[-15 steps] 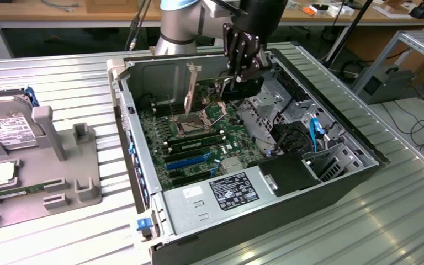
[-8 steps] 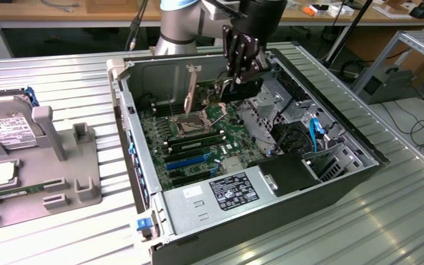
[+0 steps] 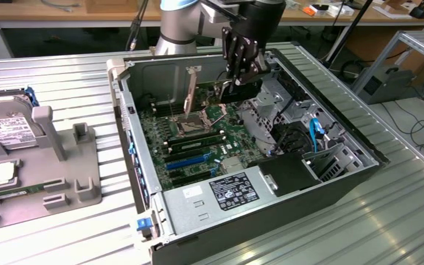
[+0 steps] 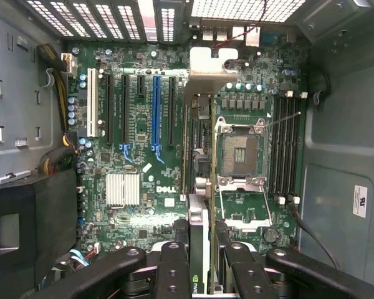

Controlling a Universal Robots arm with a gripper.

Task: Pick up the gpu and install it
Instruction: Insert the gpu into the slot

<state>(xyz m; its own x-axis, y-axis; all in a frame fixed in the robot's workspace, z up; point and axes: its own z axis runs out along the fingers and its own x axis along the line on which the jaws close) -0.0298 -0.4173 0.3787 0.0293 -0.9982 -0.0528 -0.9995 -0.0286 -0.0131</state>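
Closest to the wrist camera, the gripper [image 4: 202, 265] is clamped narrowly on the gpu [image 4: 198, 230]. The card is held edge-on, its silver bracket [image 4: 212, 65] at the far end. It hangs over the motherboard [image 4: 137, 187], between the blue slot [image 4: 155, 112] and the CPU socket [image 4: 240, 152], not yet seated. The case [image 3: 359, 152] lies open on the table [image 3: 86, 243]. A hard drive [image 3: 6, 130] sits well apart at the exterior view's left.

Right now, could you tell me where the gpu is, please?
The gpu is clamped edge-on in the tool, inside the open case at its far end in the exterior view, over the motherboard between the blue slot and the CPU socket.
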